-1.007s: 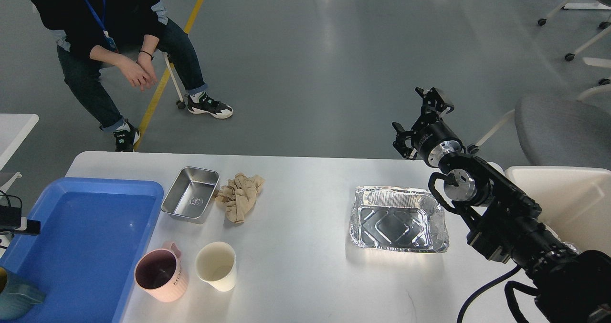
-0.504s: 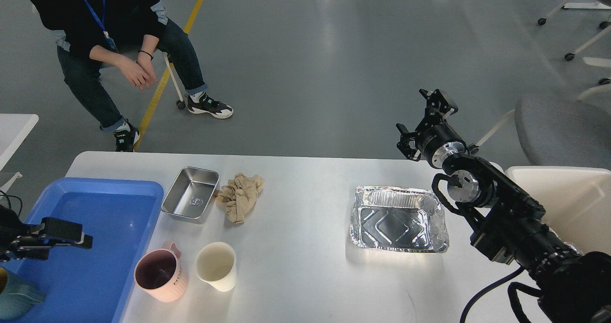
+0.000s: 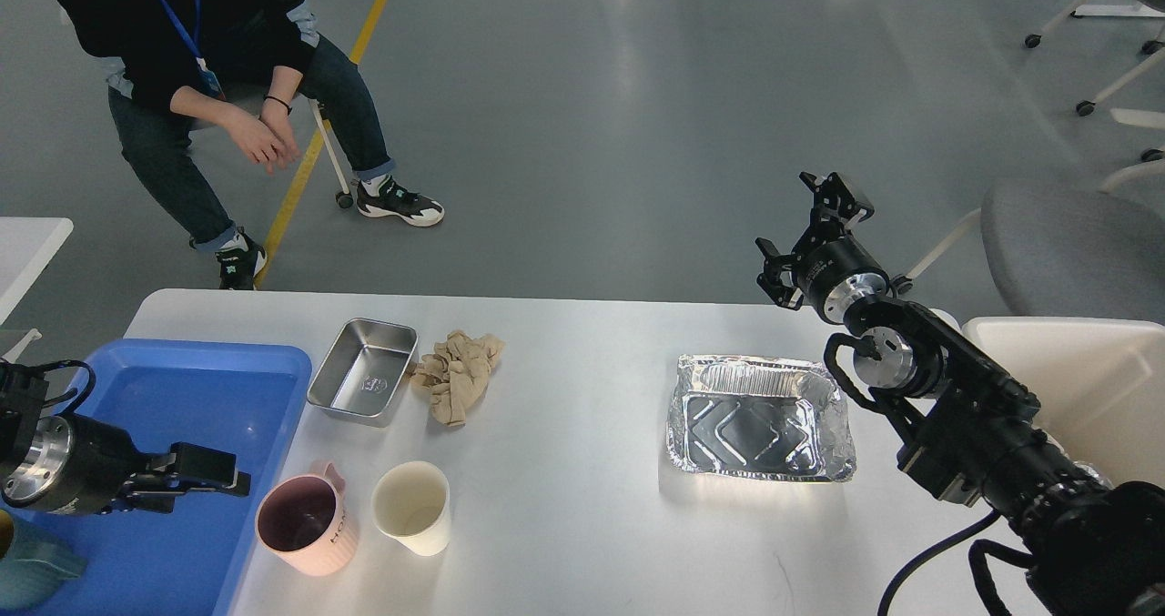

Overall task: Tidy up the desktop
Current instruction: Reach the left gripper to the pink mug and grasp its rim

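Observation:
The white desktop [image 3: 582, 507] carries a pink mug [image 3: 305, 525], a white paper cup [image 3: 414, 507], a steel pan [image 3: 364, 381], a crumpled beige cloth [image 3: 458, 375] and a foil tray [image 3: 760, 418]. My left gripper [image 3: 196, 484] is open and empty over the right part of the blue tray [image 3: 182, 388], just left of the pink mug. My right gripper [image 3: 805, 229] is open and empty. It is held up beyond the desktop's far edge, behind the foil tray.
A teal object [image 3: 36, 570] lies in the blue tray's near corner. A seated person [image 3: 209, 70] is at the back left. A grey chair [image 3: 1074, 243] and a white container [image 3: 1074, 388] stand at the right. A small white table corner [image 3: 27, 243] is at the left.
My left arm has come in from the left edge and moved right over the blue tray toward the pink mug. My right arm has shifted only slightly.

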